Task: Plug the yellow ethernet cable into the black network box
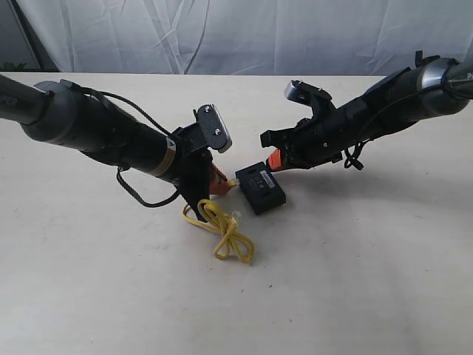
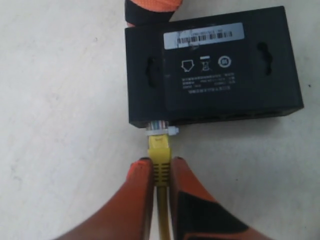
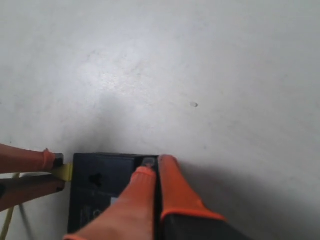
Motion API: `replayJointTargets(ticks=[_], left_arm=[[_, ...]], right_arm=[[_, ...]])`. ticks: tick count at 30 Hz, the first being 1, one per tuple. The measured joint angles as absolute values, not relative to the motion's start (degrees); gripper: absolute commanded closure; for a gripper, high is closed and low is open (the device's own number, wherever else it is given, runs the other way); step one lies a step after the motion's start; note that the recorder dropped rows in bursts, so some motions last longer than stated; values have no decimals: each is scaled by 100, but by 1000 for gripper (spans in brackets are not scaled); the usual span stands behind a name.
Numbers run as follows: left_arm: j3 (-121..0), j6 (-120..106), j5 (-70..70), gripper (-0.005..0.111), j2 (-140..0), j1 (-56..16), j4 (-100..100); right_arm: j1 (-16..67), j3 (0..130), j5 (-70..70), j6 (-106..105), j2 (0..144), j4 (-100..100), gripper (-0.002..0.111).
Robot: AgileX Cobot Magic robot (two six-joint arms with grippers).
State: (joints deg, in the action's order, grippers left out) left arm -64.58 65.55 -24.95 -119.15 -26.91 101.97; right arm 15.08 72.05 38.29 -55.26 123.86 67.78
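Though slack behind, cable (image 2: pixel 159 150) end-on toward box (image 2: pixel 210 65)

Setting: robot test bench in a lab-type room. Evidence: two black jointed arms with loose cabling, the left arm (image 1: pixel 103 133) and the right arm (image 1: pixel 384 107), reach over one pale table (image 1: pixel 355 281). Below the left gripper (image 1: pixel 219 182) and the right gripper (image 1: pixel 275 158), the tabletop is plain and faintly scuffed. Beyond both grippers, past the far table edge, a creased white sheet (image 1: pixel 244 37) hangs across the whole background.
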Motion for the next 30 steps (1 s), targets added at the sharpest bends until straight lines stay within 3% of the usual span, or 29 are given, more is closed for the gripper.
replayJointTargets(ticks=[30], left_arm=[[-6467, 6532, -2444, 107, -11917, -2691, 10066]], right_arm=[[823, 7213, 4894, -5119, 12386, 6967, 109]])
